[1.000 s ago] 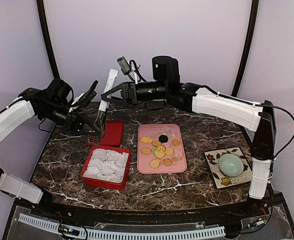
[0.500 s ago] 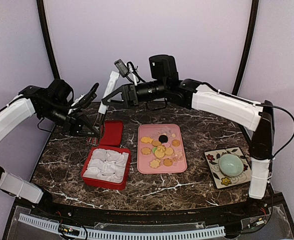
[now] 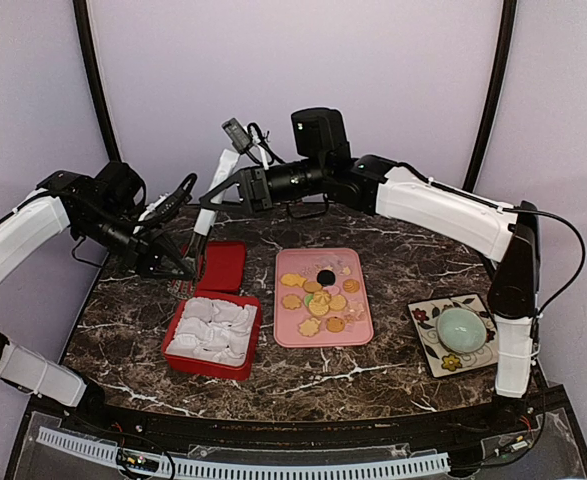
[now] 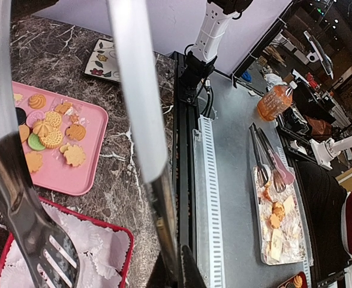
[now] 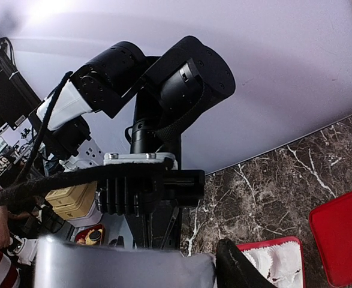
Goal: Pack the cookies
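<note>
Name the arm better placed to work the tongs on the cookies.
Likely right: right hand brackets the tongs at the white handle; left hand pinches them low, near the slotted tips.

The right arm has hardly moved, so its wrist still sits high against the far wall. Its pincer has drawn in somewhat around the white handle of the tongs, whose top now leans more to the right. The left pincer has hardly moved.
</note>
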